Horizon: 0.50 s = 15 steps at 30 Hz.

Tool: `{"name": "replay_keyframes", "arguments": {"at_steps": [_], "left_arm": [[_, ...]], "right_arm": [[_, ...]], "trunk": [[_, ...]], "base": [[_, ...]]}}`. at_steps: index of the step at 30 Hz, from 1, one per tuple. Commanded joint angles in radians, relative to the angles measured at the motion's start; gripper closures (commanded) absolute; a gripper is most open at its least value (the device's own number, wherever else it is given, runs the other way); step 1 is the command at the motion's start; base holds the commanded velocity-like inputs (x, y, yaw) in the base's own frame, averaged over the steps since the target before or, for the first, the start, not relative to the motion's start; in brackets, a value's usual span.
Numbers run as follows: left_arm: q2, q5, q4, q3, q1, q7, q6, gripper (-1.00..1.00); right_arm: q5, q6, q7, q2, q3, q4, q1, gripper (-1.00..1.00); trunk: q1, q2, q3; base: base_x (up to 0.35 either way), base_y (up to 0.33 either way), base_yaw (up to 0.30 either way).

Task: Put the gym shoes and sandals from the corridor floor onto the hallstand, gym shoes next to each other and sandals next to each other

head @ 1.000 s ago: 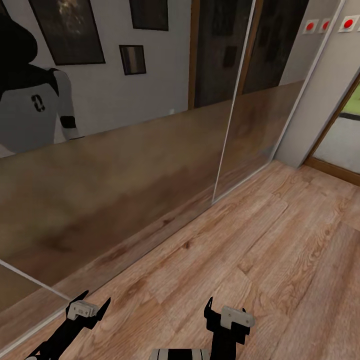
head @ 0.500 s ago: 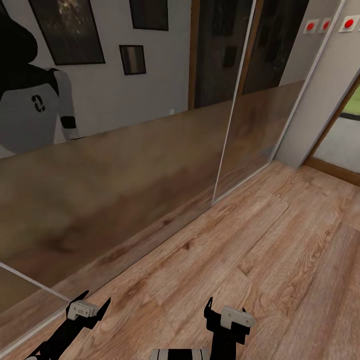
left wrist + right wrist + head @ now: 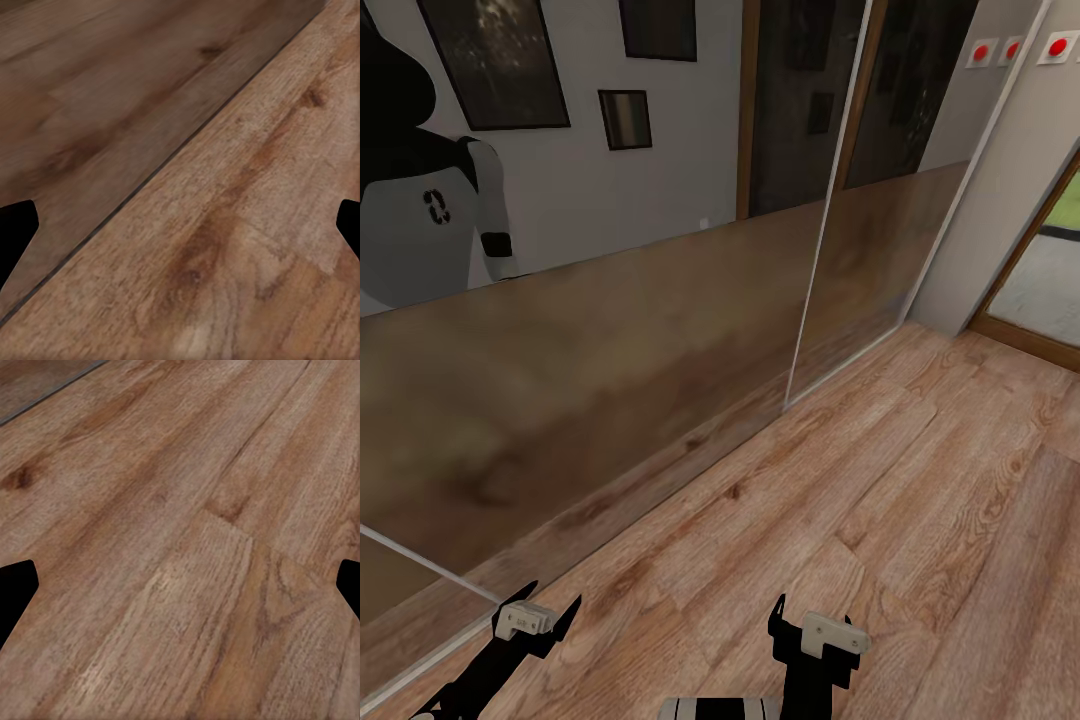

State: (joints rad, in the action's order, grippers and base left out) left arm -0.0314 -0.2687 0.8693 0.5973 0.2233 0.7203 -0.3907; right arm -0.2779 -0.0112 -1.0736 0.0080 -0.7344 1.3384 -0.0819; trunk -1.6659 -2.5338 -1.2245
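Left gripper (image 3: 538,606) and right gripper (image 3: 808,622) low over corridor floor (image 3: 880,500), jaws spread, seemingly empty, mirrored wall (image 3: 610,330) ahead

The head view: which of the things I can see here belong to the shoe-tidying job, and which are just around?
Job:
corridor floor
left gripper, open, nothing held
right gripper, open, nothing held

Just around:
mirrored sliding doors
framed pictures in the reflection
red wall buttons
doorway

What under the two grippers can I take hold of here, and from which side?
Nothing worth gripping: the left gripper and right gripper hang open over flat floor planks, with the mirrored door alongside the left one. These flat faces offer the jaws no edge or rim, so probably keep them open and drive on.
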Motion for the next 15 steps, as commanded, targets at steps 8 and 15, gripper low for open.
{"name": "replay_keyframes", "arguments": {"at_steps": [8,15], "left_arm": [[0.001,-0.008,0.000,0.004,0.001,0.004,-0.005,-1.00],[0.000,-0.008,0.000,0.004,0.001,0.004,-0.005,-1.00]], "right_arm": [[-0.006,-0.001,-0.005,0.000,-0.002,0.001,-0.001,-1.00],[-0.006,-0.001,-0.005,0.000,-0.002,0.001,-0.001,-1.00]], "trunk": [[0.000,0.000,0.002],[0.000,0.000,0.005]], "base": [[0.000,0.000,-0.131],[0.000,0.000,-0.199]]}}
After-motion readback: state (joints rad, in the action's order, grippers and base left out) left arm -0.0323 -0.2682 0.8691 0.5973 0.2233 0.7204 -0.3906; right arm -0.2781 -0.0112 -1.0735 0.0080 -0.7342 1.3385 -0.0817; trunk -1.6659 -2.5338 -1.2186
